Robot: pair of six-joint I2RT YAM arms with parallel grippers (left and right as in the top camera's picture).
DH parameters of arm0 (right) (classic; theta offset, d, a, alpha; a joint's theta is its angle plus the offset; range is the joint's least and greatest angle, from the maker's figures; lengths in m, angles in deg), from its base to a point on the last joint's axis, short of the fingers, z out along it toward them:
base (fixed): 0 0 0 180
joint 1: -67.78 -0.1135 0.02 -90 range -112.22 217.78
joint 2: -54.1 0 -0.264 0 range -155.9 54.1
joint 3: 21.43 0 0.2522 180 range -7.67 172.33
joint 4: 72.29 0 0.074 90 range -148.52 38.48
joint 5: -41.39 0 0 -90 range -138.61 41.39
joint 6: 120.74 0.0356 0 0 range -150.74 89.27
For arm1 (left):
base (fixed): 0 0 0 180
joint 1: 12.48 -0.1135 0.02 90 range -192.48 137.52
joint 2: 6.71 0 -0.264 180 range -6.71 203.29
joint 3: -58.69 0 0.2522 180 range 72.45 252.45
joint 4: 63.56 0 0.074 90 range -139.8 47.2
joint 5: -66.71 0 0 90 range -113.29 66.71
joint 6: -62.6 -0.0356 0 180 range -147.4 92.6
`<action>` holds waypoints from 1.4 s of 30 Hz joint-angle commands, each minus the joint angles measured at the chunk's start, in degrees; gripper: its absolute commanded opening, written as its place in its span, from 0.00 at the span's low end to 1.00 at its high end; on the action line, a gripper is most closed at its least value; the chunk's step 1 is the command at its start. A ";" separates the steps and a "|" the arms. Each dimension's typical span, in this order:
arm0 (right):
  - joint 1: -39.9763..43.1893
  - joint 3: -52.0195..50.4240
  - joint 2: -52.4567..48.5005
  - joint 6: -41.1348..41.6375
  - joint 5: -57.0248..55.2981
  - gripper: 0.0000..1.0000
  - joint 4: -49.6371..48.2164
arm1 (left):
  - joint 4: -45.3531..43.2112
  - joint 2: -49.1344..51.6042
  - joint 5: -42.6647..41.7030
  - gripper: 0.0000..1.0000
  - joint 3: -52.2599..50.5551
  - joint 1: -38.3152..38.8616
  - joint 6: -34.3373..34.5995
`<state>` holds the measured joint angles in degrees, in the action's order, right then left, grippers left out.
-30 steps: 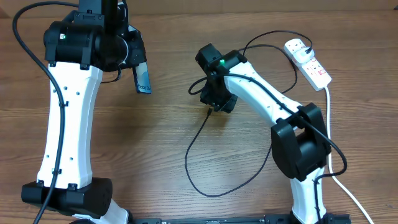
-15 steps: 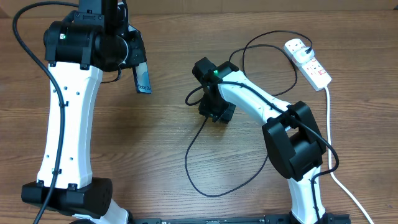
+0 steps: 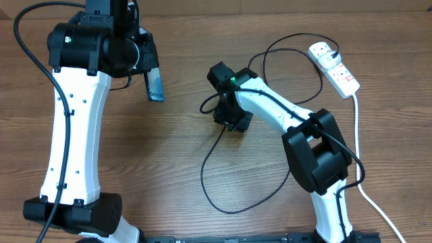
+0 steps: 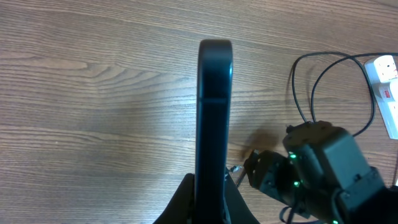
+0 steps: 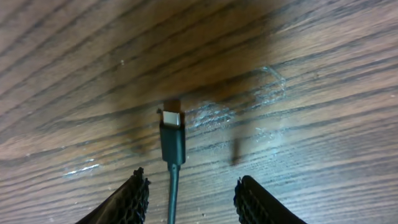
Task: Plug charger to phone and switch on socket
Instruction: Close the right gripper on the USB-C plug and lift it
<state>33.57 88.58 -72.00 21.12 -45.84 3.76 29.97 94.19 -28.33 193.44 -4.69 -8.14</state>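
Two grippers show. The left gripper (image 4: 210,205) is clamped on the phone (image 4: 214,112), held on edge over the table (image 4: 93,93). The right gripper (image 5: 189,193) stands partly apart, its fingers (image 5: 134,196) straddling the cable (image 5: 173,143) tip on the table without contact. The power strip (image 3: 335,67) lies far right.

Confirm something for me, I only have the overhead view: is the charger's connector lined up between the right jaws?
Observer: Yes. The right wrist view shows the connector lying on the table between the open jaws of the right gripper, touching neither.
Operator: Which way does it point?
Observer: Its metal tip points away from the wrist, with the cable running back between the jaws.
Operator: And the left side?
Observer: The left wrist view shows the phone edge-on, clamped at its near end by the left gripper.
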 commanded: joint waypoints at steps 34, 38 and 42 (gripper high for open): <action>-0.81 -2.14 -1.99 0.63 -1.25 0.15 -3.34 | -0.26 -0.02 0.55 0.04 0.13 0.22 -0.87; -0.83 -2.19 -1.99 0.61 -1.31 0.15 -3.41 | -0.26 -0.04 0.55 0.04 0.13 0.22 -0.87; -0.83 -2.19 -1.99 0.46 -1.42 0.15 -3.54 | -0.26 -0.04 0.52 0.04 0.13 0.22 -0.87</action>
<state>32.87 88.14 -73.25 21.71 -46.17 0.98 29.97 94.19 -28.15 193.44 -4.69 -8.14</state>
